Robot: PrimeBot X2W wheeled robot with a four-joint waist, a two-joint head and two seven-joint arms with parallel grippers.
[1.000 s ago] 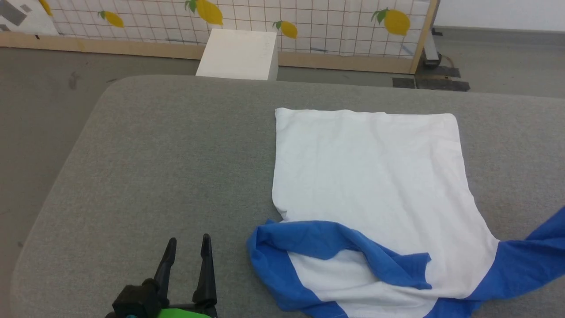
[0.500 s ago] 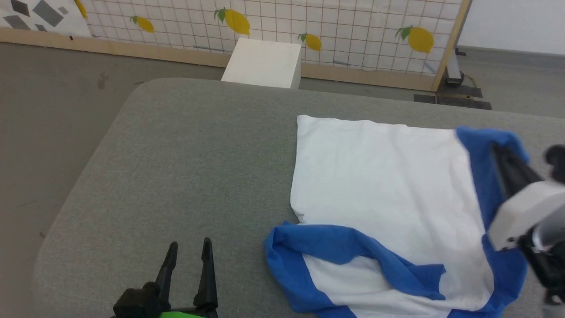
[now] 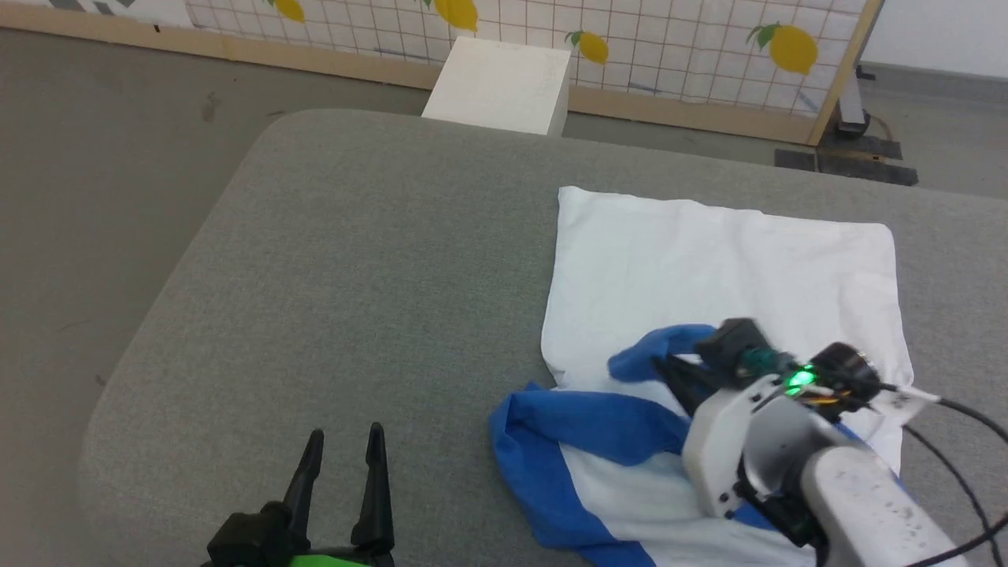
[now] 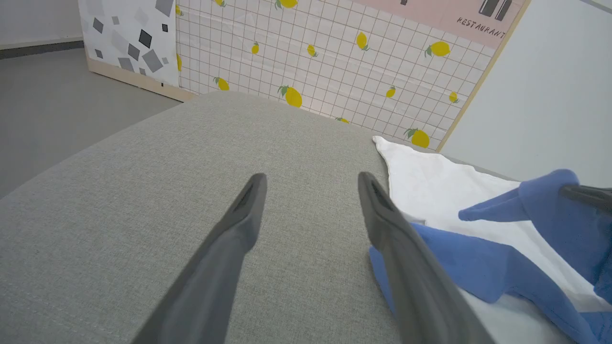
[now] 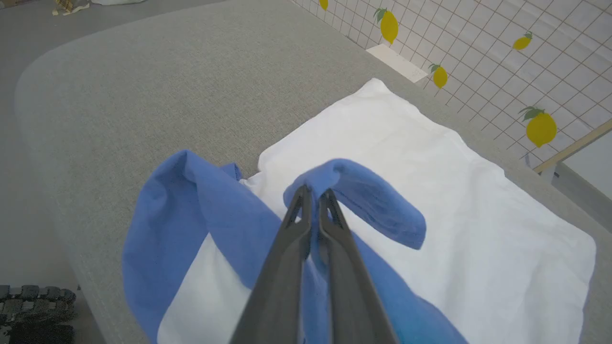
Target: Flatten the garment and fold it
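Right gripper (image 5: 314,193) has carried the pinched sleeve (image 5: 377,205) over the garment's (image 3: 724,260) middle, where thin cloth may slip and land bunched; left gripper (image 3: 342,441) gapes idle beside it.

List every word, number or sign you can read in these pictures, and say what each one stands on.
"RESTAURANT": dark slanted capitals on the pink panel above the lemon-patterned screen, left wrist view.
Dark shapes above that word: cut off by the picture's top edge, not readable.
Garment: no print or label to be seen.
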